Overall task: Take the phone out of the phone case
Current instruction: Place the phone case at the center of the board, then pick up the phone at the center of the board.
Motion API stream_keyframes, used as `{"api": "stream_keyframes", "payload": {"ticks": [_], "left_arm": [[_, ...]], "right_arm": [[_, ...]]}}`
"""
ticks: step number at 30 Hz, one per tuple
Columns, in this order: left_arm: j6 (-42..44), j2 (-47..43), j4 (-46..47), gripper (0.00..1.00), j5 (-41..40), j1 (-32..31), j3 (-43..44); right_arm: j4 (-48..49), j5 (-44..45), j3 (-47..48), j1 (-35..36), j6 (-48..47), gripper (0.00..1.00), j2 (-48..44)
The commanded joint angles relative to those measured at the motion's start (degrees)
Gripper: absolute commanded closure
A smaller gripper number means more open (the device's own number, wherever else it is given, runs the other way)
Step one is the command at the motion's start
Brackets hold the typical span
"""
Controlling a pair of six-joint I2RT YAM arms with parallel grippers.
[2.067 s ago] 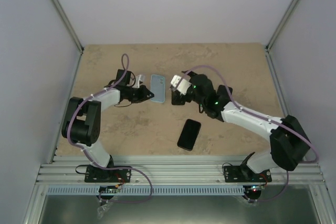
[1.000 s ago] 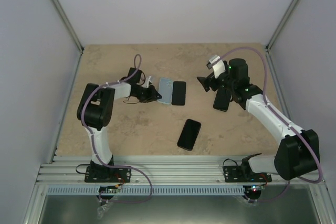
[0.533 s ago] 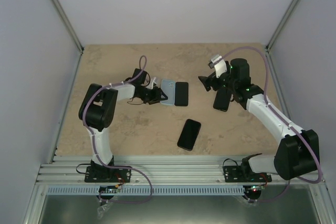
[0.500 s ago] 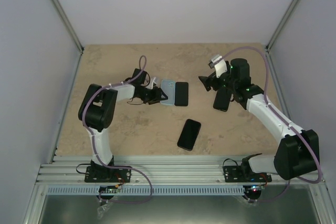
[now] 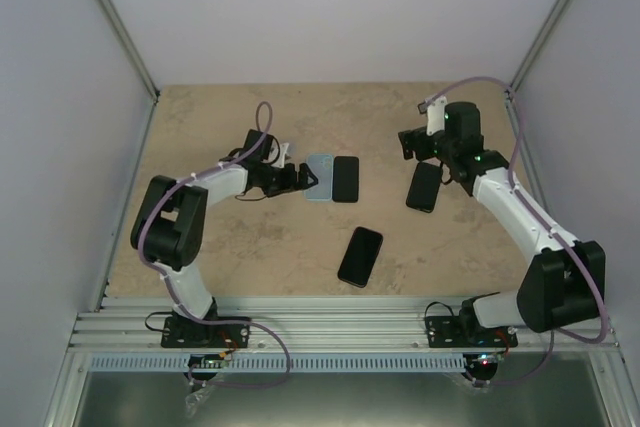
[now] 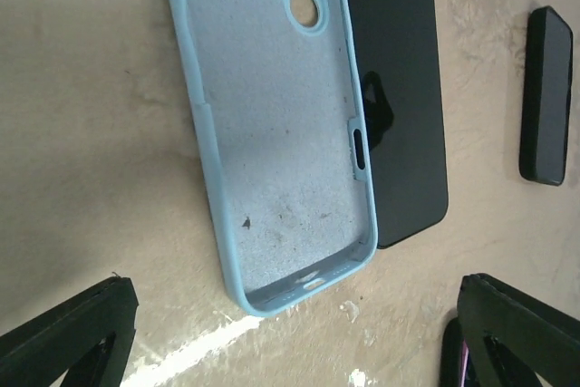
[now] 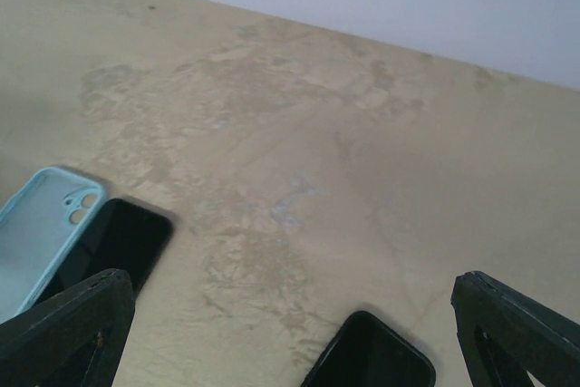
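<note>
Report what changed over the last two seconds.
The black phone still lies beside the blue case. The left gripper let go of the case and stands open. The right gripper, open, swung away toward the far right. The phone nearest the arm bases stayed put.

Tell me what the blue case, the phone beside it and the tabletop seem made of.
Case: probably soft silicone, matte light blue; its rim bows unevenly and the fuzzy inside holds dust specks.
Phone: glossy black glass or polished plastic; it mirrors a dark shape.
Tabletop: smooth, beige, stone-patterned; laminate or real stone, hard to tell.
</note>
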Motion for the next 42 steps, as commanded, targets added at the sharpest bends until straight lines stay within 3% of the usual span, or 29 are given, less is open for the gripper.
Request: {"api": "stream_keyframes", "payload": {"ticks": [1,12,17,42], "left_arm": [[2.3,-4.8,-0.4,0.01,-6.7,-0.2,-1.2],[5.1,-12.4,-1.5,0.0,-15.3,-0.1,-0.7],[6.3,-15.7,-1.1,0.01,-18.4,-0.1,-1.0],[5.7,-13.1,-1.8,0.01,-20.8,-0.1,0.6]], "right_arm": [[-10.8,8.1,4.6,-0.4,8.4,0.02,2.7],[-5.6,6.7,-12.1,-2.1,14.2,0.02,-11.6],[-4.0,4.3,-17.6,-5.0,19.7,0.02,-13.7],[-10.0,5.5,-8.4,-6.1,26.0,0.02,14.6]]}}
